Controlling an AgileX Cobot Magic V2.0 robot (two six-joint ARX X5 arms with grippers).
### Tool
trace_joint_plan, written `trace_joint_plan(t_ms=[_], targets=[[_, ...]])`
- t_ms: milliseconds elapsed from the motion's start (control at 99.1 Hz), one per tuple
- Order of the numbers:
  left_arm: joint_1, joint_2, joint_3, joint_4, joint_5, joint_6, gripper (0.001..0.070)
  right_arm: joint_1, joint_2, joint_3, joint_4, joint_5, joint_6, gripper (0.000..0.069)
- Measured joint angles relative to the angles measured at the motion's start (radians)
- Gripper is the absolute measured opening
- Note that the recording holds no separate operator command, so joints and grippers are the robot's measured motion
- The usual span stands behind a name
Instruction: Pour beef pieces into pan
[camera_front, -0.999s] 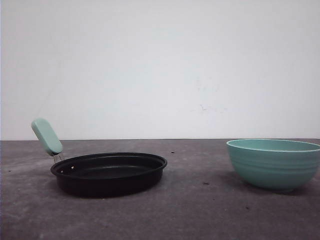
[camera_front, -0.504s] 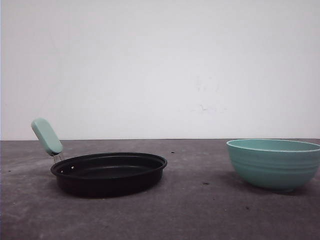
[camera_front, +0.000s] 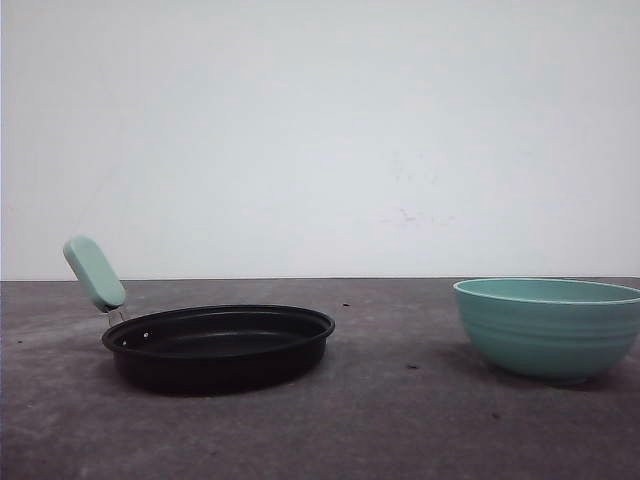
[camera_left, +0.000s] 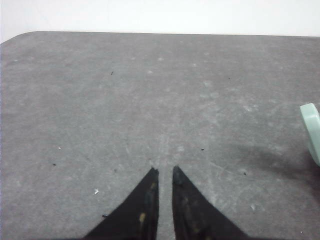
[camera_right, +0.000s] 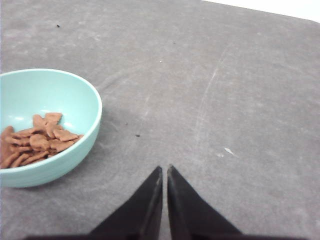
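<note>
Sitting unmoved since a second ago, the pan (camera_front: 218, 346) and the bowl (camera_front: 548, 327) of beef pieces (camera_right: 36, 137) rest well apart on the tabletop (camera_front: 400, 420), both the left claw (camera_left: 165, 172) and right claw (camera_right: 164, 170) nearly closed, empty.

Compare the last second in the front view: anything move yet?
No visible change. The pan sits in the same spot, handle up to the left, and the teal bowl stays at the right, neither touched. The beef pieces lie in the bowl, not yet poured.
</note>
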Motion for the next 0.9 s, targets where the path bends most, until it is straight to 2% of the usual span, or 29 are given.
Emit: trace_joint_plan(t_ms=[171,282,484,676,767,898], targets=[[0.0,0.0,0.0,0.001,0.0,-0.001,0.0018,0.0,0.0,0.0,0.094,-0.033,0.072,0.0015],[0.0,0.0,-0.001,0.009,0.0,-0.035,0.0018,0.0,0.0,0.0,0.179,-0.057,0.146,0.0015],[0.0,0.0,-0.014,0.082,0.0,-0.15,0.0018,0.0,0.0,0.0,0.227,0.003,0.209,0.0015],[0.0,0.0,-0.014,0.084,0.008,-0.291,0.0018,0.0,0.0,0.0,0.229,-0.005,0.232,0.0015],[0.0,0.0,-0.014,0.074,0.048,-0.373,0.0018,0.0,0.0,0.0,0.25,-0.03,0.233,0.0015],[0.0,0.0,0.005,0.069,0.165,-0.44,0.0018,0.0,0.0,0.0,0.296,-0.065,0.235,0.0015]])
